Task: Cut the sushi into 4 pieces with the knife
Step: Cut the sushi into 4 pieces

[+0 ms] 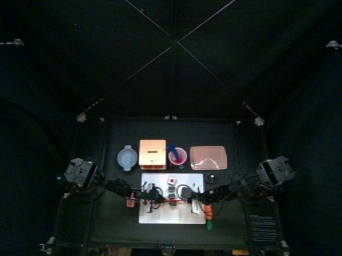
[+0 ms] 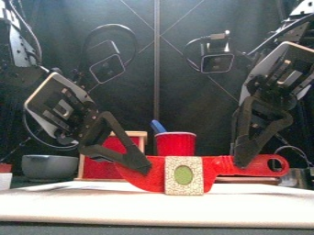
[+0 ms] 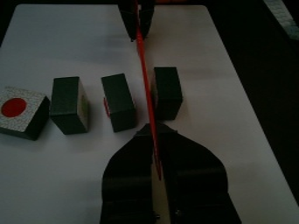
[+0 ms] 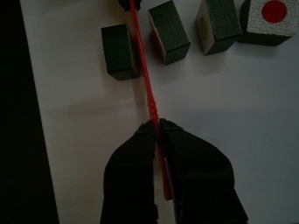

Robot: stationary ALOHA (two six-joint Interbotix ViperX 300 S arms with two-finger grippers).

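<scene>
Left claw (image 2: 138, 171), right claw (image 2: 247, 164) hold red knife (image 2: 221, 166)

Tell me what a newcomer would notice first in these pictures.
The red knife stands out first. It is stretched between the left gripper and the right gripper, each shut on one end, low over the white cutting board at the table's front. Under it the sushi roll shows as four blocks in a row, with the blade in the gap between two dark green ones.
</scene>
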